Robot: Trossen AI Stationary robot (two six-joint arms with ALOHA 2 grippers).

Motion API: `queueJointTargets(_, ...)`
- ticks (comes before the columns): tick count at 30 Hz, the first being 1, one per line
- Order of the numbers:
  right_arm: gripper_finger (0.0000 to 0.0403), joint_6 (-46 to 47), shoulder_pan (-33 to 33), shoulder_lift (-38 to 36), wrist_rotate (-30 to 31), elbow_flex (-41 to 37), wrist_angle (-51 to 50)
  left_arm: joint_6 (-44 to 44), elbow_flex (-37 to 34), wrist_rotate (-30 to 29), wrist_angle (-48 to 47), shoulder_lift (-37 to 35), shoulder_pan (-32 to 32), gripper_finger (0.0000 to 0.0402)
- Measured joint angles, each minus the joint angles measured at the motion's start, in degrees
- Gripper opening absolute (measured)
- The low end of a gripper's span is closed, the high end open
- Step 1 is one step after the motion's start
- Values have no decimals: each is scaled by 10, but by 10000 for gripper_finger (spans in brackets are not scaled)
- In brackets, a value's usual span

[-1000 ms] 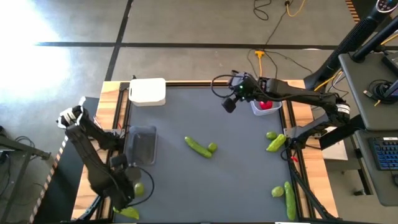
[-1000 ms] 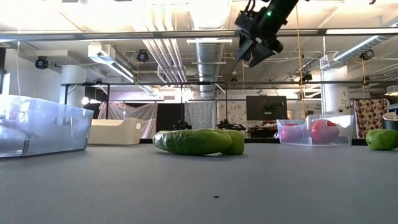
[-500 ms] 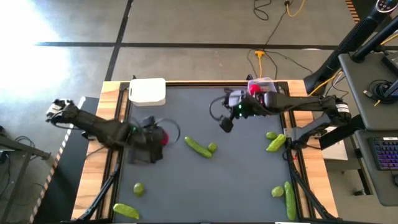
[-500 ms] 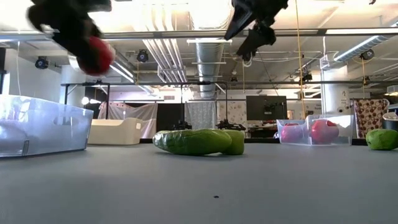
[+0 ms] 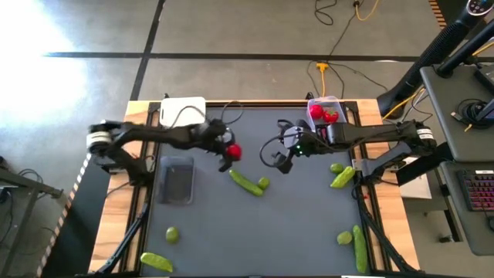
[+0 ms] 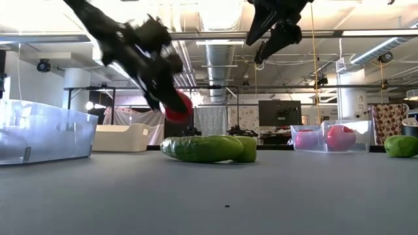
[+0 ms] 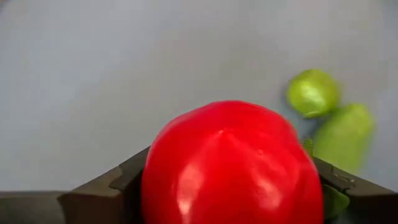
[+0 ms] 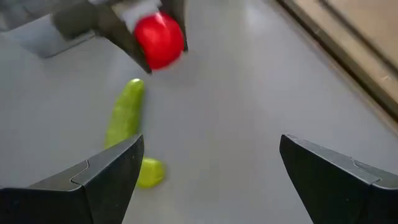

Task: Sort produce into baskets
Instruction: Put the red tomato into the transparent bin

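— Left gripper (image 5: 228,152): jaws clamped on a round red piece (image 5: 232,152), carried above the mat. A green pod (image 5: 246,182) and a small ball (image 5: 264,183) lie just below and ahead of it.

— Right gripper (image 5: 282,163)?

— Fingers spread, empty, hanging close opposite the left. The clear tub (image 5: 326,111) with red pieces sits beyond it.

— Risk?

— The arms may collide crossing the centre, and the smooth round piece could slip loose.

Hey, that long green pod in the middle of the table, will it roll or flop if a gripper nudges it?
The green pod looks smooth and rounded, so it may roll sideways or slip. It keeps its curved shape lying flat, so probably stiff. The small green ball sits against its end and would likely roll off.
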Motion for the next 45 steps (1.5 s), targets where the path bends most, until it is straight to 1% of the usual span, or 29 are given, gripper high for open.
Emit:
queueJointTargets(3,368,-12,-4,0,0,-1,0,-9,40,61,-1,70,25,257)
queueJointTargets(5,368,-11,-6,0,0,-3,0,-17,60,83,-1,108,31,262)
queueJointTargets(10,368,-26,-8,0,0,-7,3,-28,92,78,-5,172,34,276)
queueJointTargets(13,368,-50,-9,0,1,-13,30,-40,105,80,-12,189,34,279)
queueJointTargets(16,368,-65,-9,0,1,-20,66,-39,121,92,-43,195,35,283)
queueJointTargets(20,368,-86,-9,0,1,-38,109,-33,129,102,-70,191,34,302)
queueJointTargets(24,368,-114,-9,0,-2,-67,152,-30,157,124,-114,183,38,324)
queueJointTargets(28,368,-121,-9,0,-17,-112,230,-17,189,129,-197,164,39,334)
queueJointTargets(30,368,-121,-9,0,-25,-137,278,-10,198,128,-236,142,38,334)
queueJointTargets(32,368,-128,-9,8,-32,-155,318,-9,200,127,-274,110,38,330)
queueJointTargets(35,368,-128,-9,35,-53,-158,341,-6,183,93,-307,52,34,324)
queueJointTargets(37,368,-131,-9,66,-70,-140,340,-11,162,60,-312,5,30,321)
queueJointTargets(39,368,-149,-9,103,-72,-116,337,-27,141,36,-309,-40,27,320)
queueJointTargets(42,368,-181,-15,158,-70,-69,337,-62,106,28,-301,-98,22,320)
queueJointTargets(45,368,-170,-35,207,-78,-19,325,-104,71,14,-292,-155,15,320)
